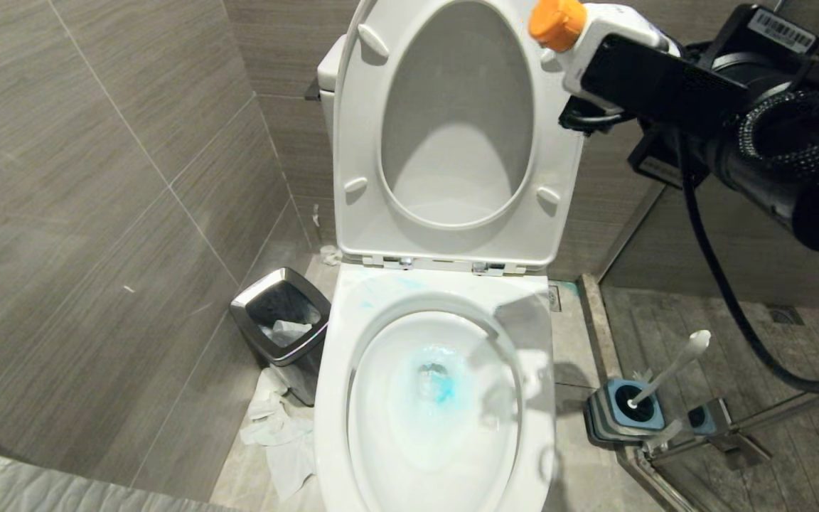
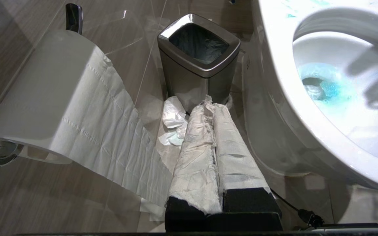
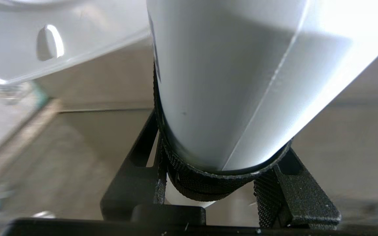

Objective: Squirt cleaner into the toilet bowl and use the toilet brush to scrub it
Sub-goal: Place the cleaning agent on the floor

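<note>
head view: the right pincer is clamped around a small white plastic bottle with an orange cap, carried high beside the raised white seat and lid. far below the pincer lies the glossy white ceramic toilet bowl, with turquoise-blue cleaner pooled at its drain. off to the pincer's lower side, on the floor, the slim white-handled toilet brush leans in its squarish blue-and-grey holder.

left wrist view: the left pincer, its fingers wrapped in white tissue, is pressed shut on nothing, hanging low just beside the bowl's outer wall. ahead of it stands a chrome-rimmed square bin, and a toilet paper roll hangs at its side.

right wrist view: the bottle's smooth white body fills the space between the textured black pads.

judgement: the bottle looks light, squeezable and slippery, so a mid-body grip suits it. the brush looks stiff, light and glossy; taking the handle near its rounded end seems best.
</note>
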